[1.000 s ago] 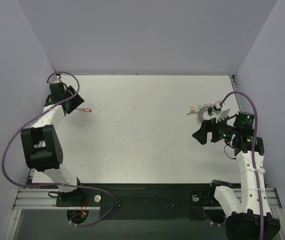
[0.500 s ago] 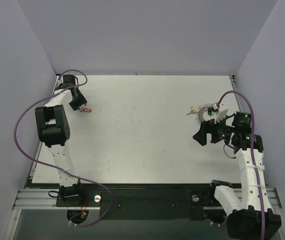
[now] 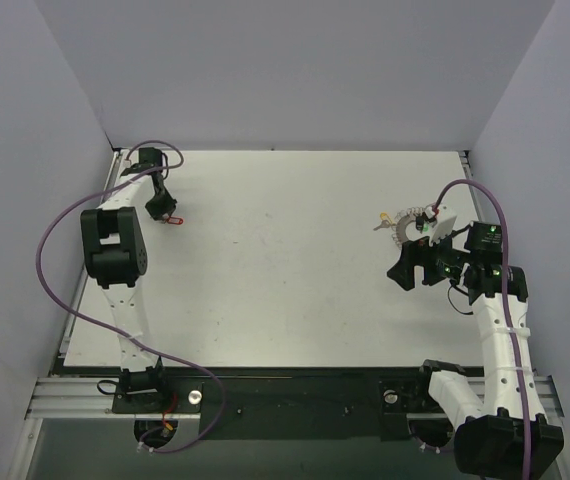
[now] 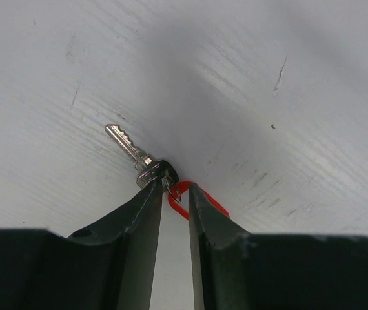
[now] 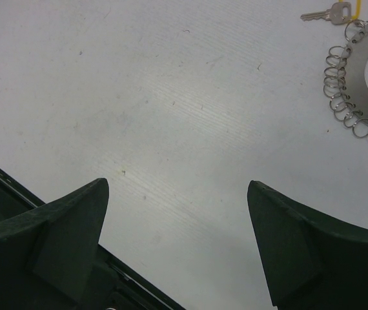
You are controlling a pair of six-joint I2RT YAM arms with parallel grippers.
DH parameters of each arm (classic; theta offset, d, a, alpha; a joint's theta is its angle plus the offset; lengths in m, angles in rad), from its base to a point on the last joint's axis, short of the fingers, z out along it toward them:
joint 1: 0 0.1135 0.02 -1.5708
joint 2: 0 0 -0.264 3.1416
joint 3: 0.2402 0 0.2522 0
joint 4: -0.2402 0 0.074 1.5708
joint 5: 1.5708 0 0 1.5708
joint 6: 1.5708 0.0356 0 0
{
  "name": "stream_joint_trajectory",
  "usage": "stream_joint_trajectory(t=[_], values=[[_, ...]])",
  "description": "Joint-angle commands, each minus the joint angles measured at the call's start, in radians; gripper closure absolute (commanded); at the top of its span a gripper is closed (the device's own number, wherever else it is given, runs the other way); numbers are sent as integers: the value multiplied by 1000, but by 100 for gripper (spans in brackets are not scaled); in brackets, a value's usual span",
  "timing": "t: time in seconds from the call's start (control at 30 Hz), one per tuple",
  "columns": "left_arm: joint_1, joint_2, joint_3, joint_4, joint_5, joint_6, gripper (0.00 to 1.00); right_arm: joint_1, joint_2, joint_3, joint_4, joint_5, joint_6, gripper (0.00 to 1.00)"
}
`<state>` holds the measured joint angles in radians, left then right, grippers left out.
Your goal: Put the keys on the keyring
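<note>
A silver key (image 4: pixel 129 148) with a red plastic tag (image 4: pixel 204 198) lies on the white table at the far left, also seen in the top view (image 3: pixel 173 219). My left gripper (image 4: pixel 176 187) is down over it. Its fingers stand a narrow gap apart, astride the key's small ring and the tag's end, and the table shows between them. The keyring (image 5: pixel 363 81), a flat grey loop edged with several small split rings, lies at the right (image 3: pixel 408 226) with a yellow-tagged key (image 5: pixel 329 13) beside it. My right gripper (image 3: pixel 417 268) hovers wide open and empty, just near of the keyring.
Small green, red and white parts of my right gripper show at the keyring in the top view. Grey walls close the table at the back and both sides. The left arm (image 3: pixel 113 245) reaches out along the left edge.
My left arm has reached down and swung its gripper onto the red-tagged key. The key has stayed where it was. The right arm has barely moved.
</note>
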<state>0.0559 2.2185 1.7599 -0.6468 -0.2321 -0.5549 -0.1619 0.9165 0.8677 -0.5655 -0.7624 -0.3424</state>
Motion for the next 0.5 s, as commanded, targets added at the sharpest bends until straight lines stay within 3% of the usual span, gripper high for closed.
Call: stream_joint_trajectory(t=[0.0,0.03,0.13,0.37,0.47], values=[[1,20,59,-39,-20,-16,69,7,5,37,-25,-6,-15,17],[2,23,59,-40,-13,-17,69,7,4,37,-25,-8,-15,17],[2,24,62,-42,0,-20,85,7,5,37,-27,-2,-20,17],[2,-54,50,-15,5,41,96,5,1,37,-28,-5,-20,17],[1,-141,-32,41,68,128,100,7,2,36,-27,0,-21,17]])
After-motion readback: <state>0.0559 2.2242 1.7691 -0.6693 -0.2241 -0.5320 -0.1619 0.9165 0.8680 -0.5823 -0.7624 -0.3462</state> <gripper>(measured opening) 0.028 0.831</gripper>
